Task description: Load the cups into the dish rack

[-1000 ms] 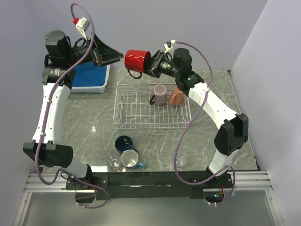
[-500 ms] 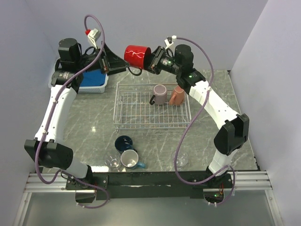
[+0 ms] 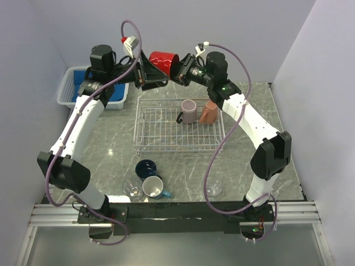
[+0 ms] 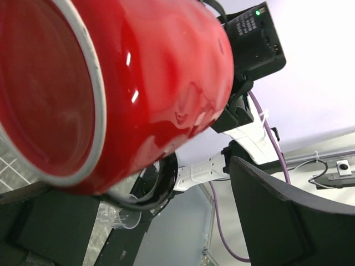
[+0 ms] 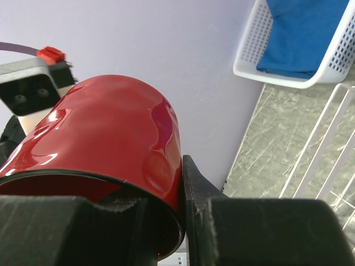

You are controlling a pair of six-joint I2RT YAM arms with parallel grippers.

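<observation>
Grey marbled tabletop, pale lilac walls. At the top centre of the overhead view my right gripper (image 3: pixel 177 72) is clamped on the rim of the red mug (image 3: pixel 162 60), holding it on its side in the air above the far edge of the dish rack (image 3: pixel 178 148). My left gripper (image 3: pixel 150 76) sits just left of it, jaws spread wide about the mug's free end. The mauve mug (image 3: pixel 189 110) and salmon mug (image 3: pixel 209 112) stand in the rack's upper right.
</observation>
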